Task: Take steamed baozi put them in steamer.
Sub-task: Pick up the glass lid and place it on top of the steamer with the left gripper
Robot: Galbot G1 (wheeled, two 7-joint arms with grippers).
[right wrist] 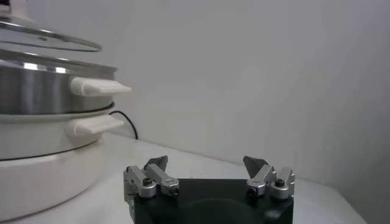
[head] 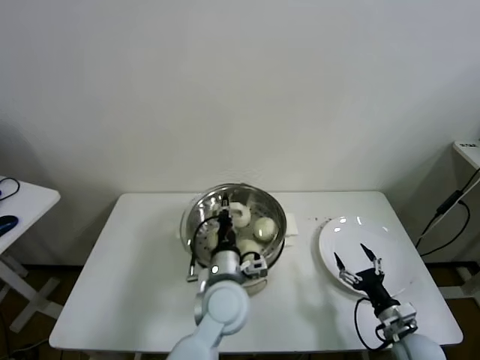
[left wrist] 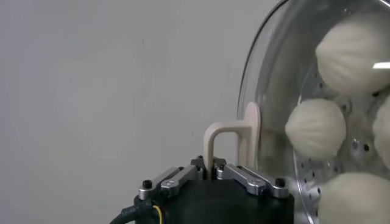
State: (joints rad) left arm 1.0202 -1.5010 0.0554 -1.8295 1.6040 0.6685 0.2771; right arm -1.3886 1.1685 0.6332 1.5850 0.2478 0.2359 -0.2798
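The steel steamer stands at the middle of the table, and several off-white steamed baozi lie on its perforated tray. My left gripper is over the steamer's near left side, shut on the beige loop handle of the round glass lid. Baozi show through the glass. In the right wrist view the lid sits slightly tilted above the steamer. My right gripper hangs open and empty over the bare white plate; its jaws stand wide apart.
The white table has free surface left of the steamer and in front of it. A small side table with a blue object stands far left. A black cable hangs past the table's right edge.
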